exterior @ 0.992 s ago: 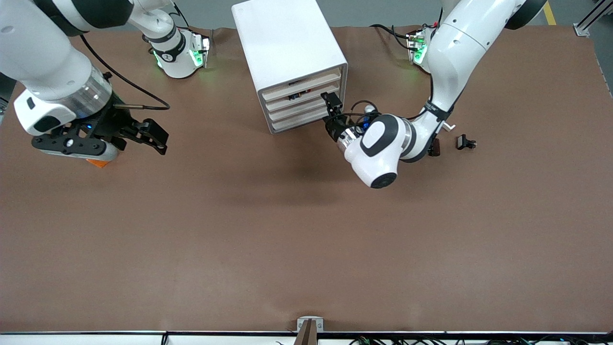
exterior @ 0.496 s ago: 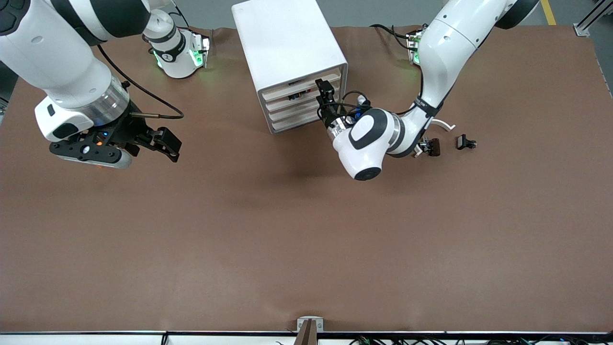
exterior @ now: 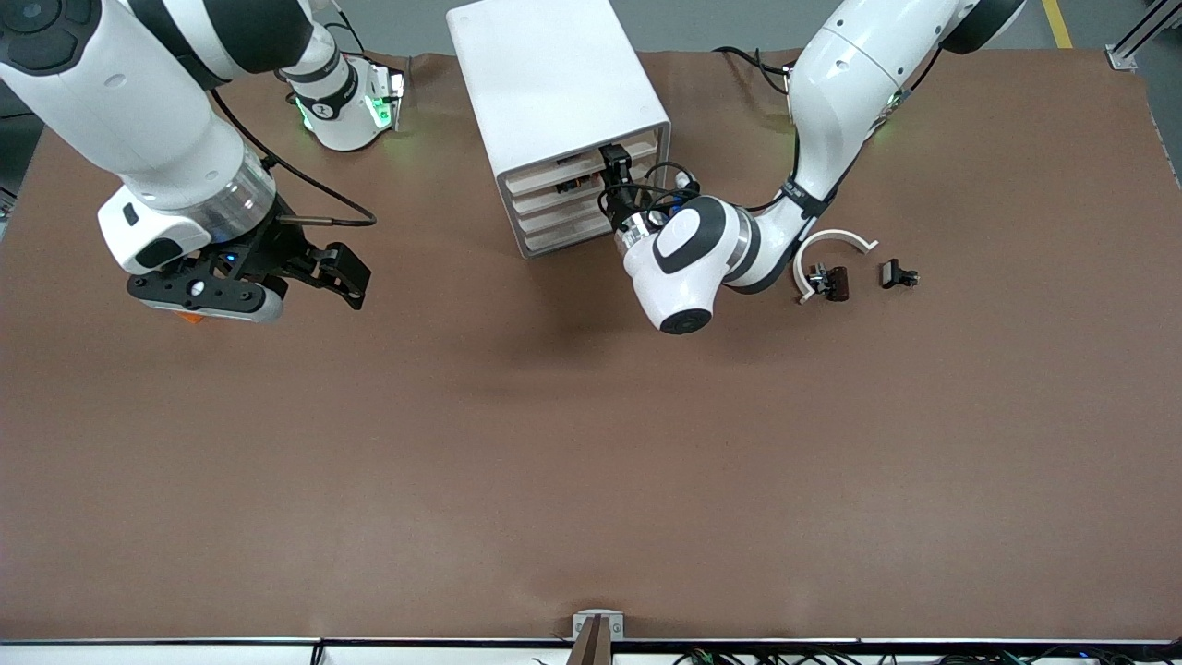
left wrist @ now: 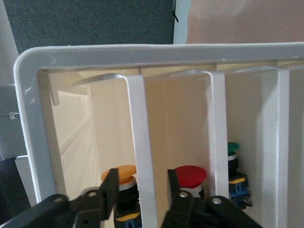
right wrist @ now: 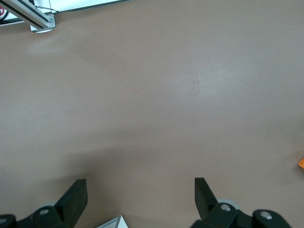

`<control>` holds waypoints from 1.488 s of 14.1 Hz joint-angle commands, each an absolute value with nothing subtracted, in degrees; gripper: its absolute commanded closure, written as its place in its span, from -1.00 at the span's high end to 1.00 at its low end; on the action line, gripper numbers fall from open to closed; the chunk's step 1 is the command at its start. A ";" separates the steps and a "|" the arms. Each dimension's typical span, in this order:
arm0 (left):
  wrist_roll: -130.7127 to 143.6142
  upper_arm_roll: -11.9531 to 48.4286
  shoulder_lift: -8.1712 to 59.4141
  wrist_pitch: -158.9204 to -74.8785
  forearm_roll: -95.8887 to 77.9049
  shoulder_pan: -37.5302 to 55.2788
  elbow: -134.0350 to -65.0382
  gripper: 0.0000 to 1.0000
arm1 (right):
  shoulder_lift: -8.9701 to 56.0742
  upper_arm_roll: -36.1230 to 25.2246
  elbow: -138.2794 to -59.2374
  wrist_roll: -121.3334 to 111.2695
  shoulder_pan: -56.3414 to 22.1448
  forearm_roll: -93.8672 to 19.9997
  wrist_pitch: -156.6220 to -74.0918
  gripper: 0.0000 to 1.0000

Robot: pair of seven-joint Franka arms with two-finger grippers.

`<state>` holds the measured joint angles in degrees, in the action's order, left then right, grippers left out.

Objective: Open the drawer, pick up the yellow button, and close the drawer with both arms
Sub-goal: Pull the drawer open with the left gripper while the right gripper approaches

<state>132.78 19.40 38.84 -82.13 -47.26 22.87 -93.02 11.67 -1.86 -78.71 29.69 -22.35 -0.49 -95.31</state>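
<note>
From where I'm sitting, the left hand (exterior: 613, 164) is right up at the front of the cabinet (exterior: 554, 88), its fingers narrowly parted around one of the white front edges; in the left wrist view that hand (left wrist: 141, 187) has a finger (left wrist: 112, 186) on each side of that strip. The drawer (exterior: 580, 170) looks barely out, if at all, I can't really tell from the front view. Past the strips I can see three caps: an orange button (left wrist: 119, 172), a red one (left wrist: 190, 174) and a green one (left wrist: 231, 147), but the red one's body is mostly hidden by the fingers and strips. The right hand (exterior: 342, 275) hovers wide open over bare surface (exterior: 591, 462) toward the right arm's end, and a sliver of something orange (exterior: 189, 318) pokes out under its wrist, mostly covered. Toward the left arm's end sit two small black clips (exterior: 831, 280) (exterior: 896, 273) and a white curved strip (exterior: 831, 245) on the surface.
</note>
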 commanded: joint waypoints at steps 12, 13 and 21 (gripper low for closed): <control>132.71 15.83 39.64 -81.83 -47.11 22.15 -88.78 -1.00 | 14.41 -2.20 -77.34 36.35 -27.85 1.14 -91.32 1.00; 132.71 15.04 39.73 -81.83 -47.11 22.15 -87.73 -1.00 | 14.33 -2.20 -77.43 40.21 -29.43 1.06 -90.45 1.00; 132.63 9.85 40.34 -81.83 -47.29 21.80 -83.94 -1.00 | 14.50 -2.20 -77.78 71.76 -41.55 -2.90 -87.71 1.00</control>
